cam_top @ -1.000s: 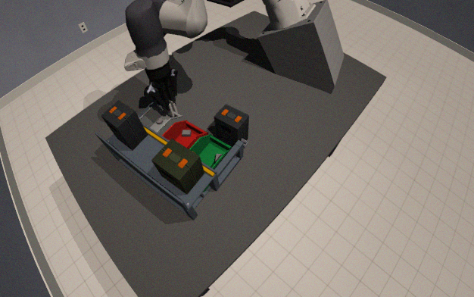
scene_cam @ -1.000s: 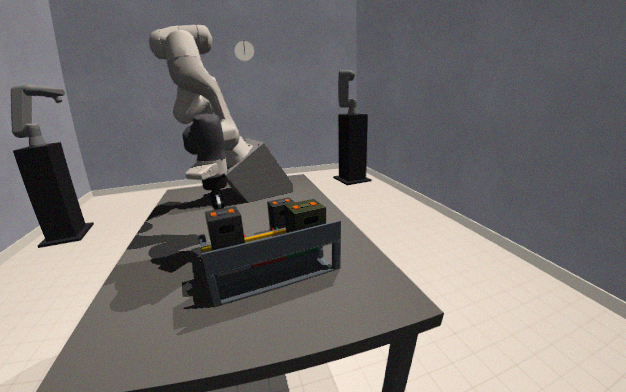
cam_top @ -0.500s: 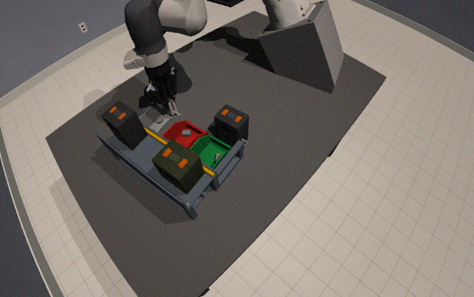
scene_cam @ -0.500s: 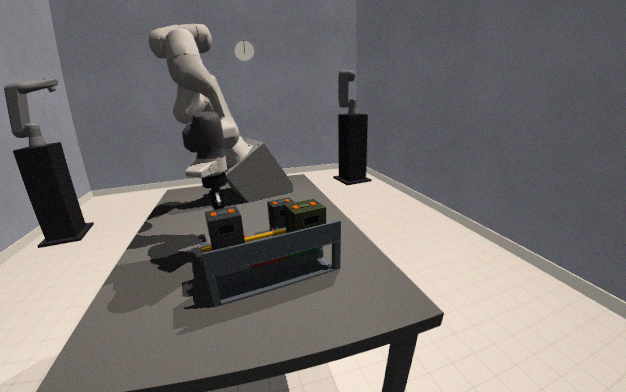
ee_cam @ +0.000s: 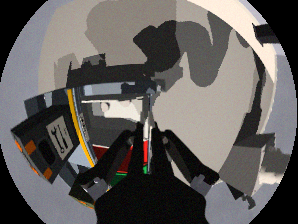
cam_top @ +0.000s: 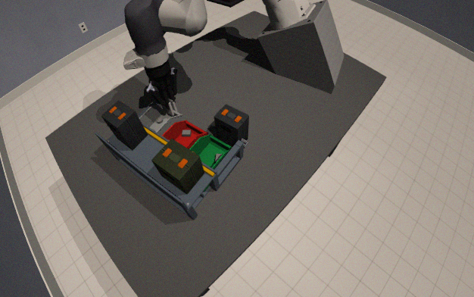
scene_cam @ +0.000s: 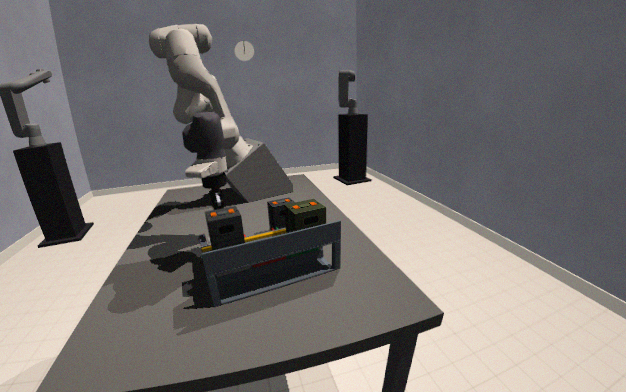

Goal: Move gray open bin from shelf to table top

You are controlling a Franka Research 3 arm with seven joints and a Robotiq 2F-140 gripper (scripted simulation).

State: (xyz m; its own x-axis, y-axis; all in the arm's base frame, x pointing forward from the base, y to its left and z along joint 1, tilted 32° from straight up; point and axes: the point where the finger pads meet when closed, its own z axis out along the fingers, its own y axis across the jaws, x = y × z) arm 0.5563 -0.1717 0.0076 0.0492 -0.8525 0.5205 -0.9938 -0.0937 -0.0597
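The gray open bin (cam_top: 156, 122) (ee_cam: 119, 110) sits at the left end of the shelf (cam_top: 141, 156) (scene_cam: 272, 250), beside the red bin (cam_top: 178, 134) and the green bin (cam_top: 207, 151). My gripper (cam_top: 171, 110) (scene_cam: 218, 201) (ee_cam: 146, 117) reaches down at the gray bin's front and is shut on its thin rim. In the wrist view the rim shows as a narrow upright strip between the fingertips. A small gray part (cam_top: 185, 132) lies in the red bin. The gray bin's contents are hidden. In the exterior view the gray bin is hidden behind a dark case.
Three dark cases with orange clips stand about the shelf top: left (cam_top: 123, 123) (scene_cam: 225, 227), front (cam_top: 178, 165) (scene_cam: 306, 214), right (cam_top: 231, 122). A yellow bar (cam_top: 154, 135) (scene_cam: 265, 235) runs along the shelf. The robot's base block (cam_top: 303, 49) stands at the table's back.
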